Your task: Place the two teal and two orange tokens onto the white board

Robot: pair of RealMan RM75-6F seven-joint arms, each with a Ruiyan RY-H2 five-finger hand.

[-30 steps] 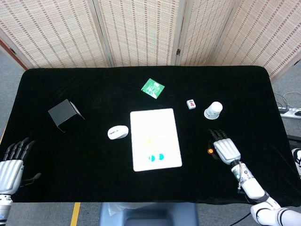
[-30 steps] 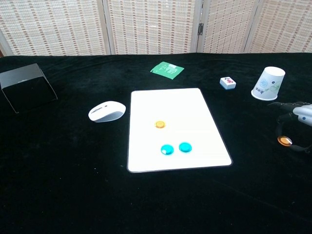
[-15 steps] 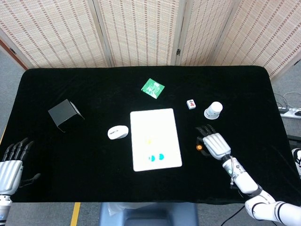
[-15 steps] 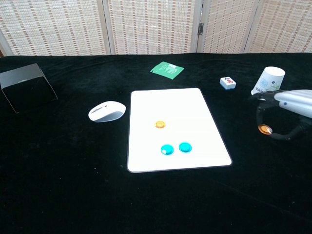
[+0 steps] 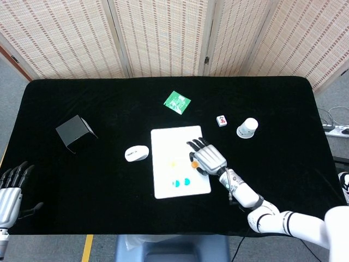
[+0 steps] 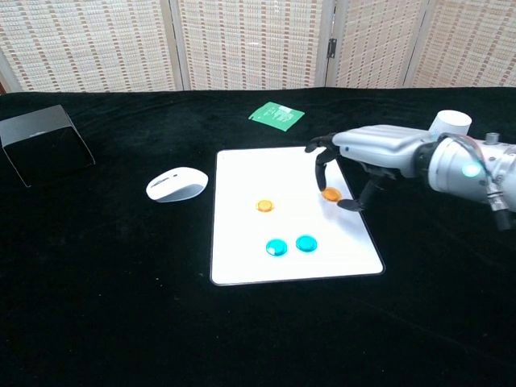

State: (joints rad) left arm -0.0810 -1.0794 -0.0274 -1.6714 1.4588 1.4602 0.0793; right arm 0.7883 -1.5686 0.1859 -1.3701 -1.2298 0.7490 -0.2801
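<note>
The white board (image 5: 180, 142) (image 6: 266, 169) lies mid-table. On it rest two teal tokens (image 5: 176, 183) (image 5: 187, 181) (image 6: 276, 247) (image 6: 305, 243) and one orange token (image 5: 172, 163) (image 6: 264, 206). My right hand (image 5: 206, 157) (image 6: 372, 150) hovers over the board's right half and pinches the second orange token (image 5: 194, 163) (image 6: 330, 194) between thumb and a finger, just above the board. My left hand (image 5: 11, 191) hangs at the table's near left edge, fingers stretched out, holding nothing; only the head view shows it.
A white mouse (image 5: 136, 153) (image 6: 176, 184) sits just left of the board. A black box (image 5: 74, 131) (image 6: 44, 145) stands at the left, a green packet (image 5: 177, 102) (image 6: 276, 114) behind the board. A small tile (image 5: 221, 120) and a paper cup (image 5: 247, 128) (image 6: 450, 122) stand at the right.
My right hand has carried the orange token leftward from the black cloth on the right to above the board's right half. The left hand has barely moved.
</note>
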